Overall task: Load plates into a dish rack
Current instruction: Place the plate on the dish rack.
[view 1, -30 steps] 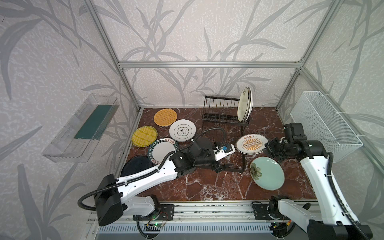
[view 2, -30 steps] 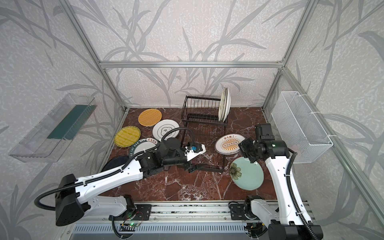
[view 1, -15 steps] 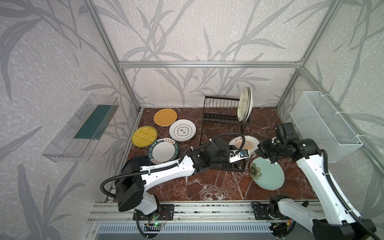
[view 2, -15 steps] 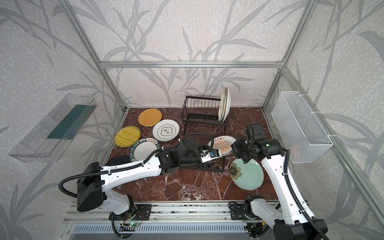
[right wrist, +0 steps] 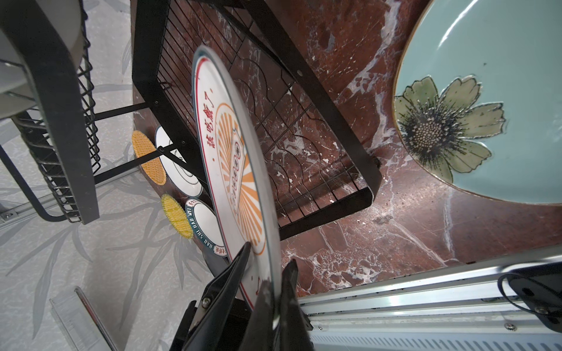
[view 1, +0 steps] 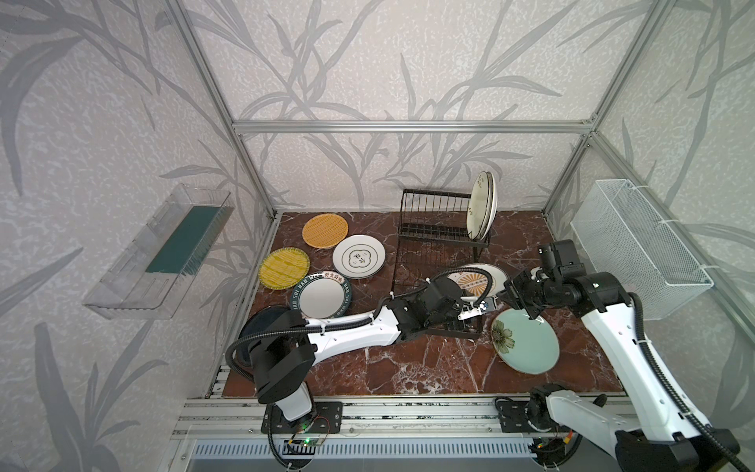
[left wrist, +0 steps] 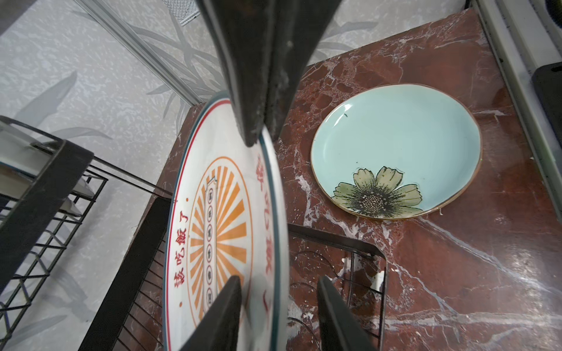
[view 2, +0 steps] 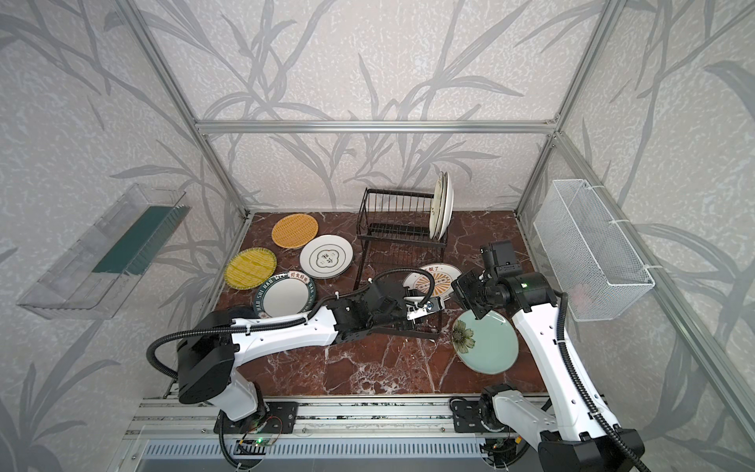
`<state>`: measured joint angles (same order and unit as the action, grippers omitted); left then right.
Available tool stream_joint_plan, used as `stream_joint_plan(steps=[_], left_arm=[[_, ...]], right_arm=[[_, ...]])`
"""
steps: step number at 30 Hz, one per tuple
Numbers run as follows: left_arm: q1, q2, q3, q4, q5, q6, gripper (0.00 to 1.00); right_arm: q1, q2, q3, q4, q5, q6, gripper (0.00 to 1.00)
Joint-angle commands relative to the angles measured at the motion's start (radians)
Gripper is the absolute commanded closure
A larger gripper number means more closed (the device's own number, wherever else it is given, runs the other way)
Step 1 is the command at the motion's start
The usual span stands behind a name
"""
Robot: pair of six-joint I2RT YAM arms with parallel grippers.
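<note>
We find the right jaws clamped on the rim of the sunburst plate (right wrist: 237, 158). They hold it on edge above the front right corner of the rack (view 1: 433, 208), over its grid tray. The left jaws straddle the opposite rim of the same plate. One side sits close over the printed face and the other stands clear of the back with a visible gap. We record them as parted and not gripping.

Two pale plates (view 1: 481, 208) stand upright in the slots at the right end of the rack. A teal plate (view 1: 527, 343) with a flower lies flat on the bench (view 1: 408, 367), just beside the rack's front right corner and apart from it.

Left of the rack, five plates lie flat on the bench:
- an orange plate (view 1: 325, 231)
- an emblem plate (view 1: 358, 256), nearest the rack
- a yellow plate (view 1: 284, 268)
- a lettered plate (view 1: 322, 294)
- a black plate (view 1: 261, 323), farthest from the rack and partly hidden by the left arm

A white basket (view 1: 637, 249) hangs on the wall, well to the right of the rack.
</note>
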<state>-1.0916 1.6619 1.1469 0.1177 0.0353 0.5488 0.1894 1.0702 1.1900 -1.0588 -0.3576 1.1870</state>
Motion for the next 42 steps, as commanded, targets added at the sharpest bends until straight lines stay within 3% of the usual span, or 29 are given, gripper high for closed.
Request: stream_joint_plan(steps=[1, 6, 10, 13, 17, 23, 28, 32, 38, 42], left_arm=[[-0.012, 0.024, 0.045, 0.059, -0.065, 0.038, 0.65], [-0.02, 0.037, 0.05, 0.092, -0.104, 0.044, 0.79], [-0.028, 0.028, 0.05, 0.092, -0.128, 0.049, 0.98], [-0.034, -0.005, 0.038, 0.078, -0.127, 0.036, 1.0], [-0.043, -0.1, -0.009, 0.03, -0.117, 0.002, 1.0], [-0.045, -0.334, -0.111, -0.1, -0.067, -0.113, 1.0], [-0.041, -0.516, -0.125, -0.241, -0.061, -0.25, 1.0], [-0.026, -0.595, -0.048, -0.301, -0.087, -0.396, 1.0], [0.003, -0.532, 0.186, -0.386, -0.22, -0.58, 1.0], [0.028, -0.452, 0.299, -0.327, -0.243, -0.679, 1.0]], right_arm=[[0.005, 0.0, 0.004, 0.041, -0.023, 0.009, 1.0], [0.01, 0.007, -0.006, 0.064, -0.036, 0.015, 1.0], [0.013, 0.01, -0.004, 0.084, -0.034, 0.01, 1.0], [0.013, 0.011, -0.013, 0.139, -0.052, -0.006, 0.98], [0.013, 0.023, -0.007, 0.198, -0.04, -0.08, 0.45], [0.012, 0.019, -0.004, 0.32, 0.04, -0.224, 0.01], [0.013, -0.021, -0.063, 0.46, 0.111, -0.272, 0.01], [0.013, -0.032, -0.064, 0.509, 0.136, -0.288, 0.01], [0.015, -0.056, -0.057, 0.568, 0.13, -0.319, 0.01], [0.025, -0.087, -0.058, 0.61, 0.115, -0.356, 0.01]])
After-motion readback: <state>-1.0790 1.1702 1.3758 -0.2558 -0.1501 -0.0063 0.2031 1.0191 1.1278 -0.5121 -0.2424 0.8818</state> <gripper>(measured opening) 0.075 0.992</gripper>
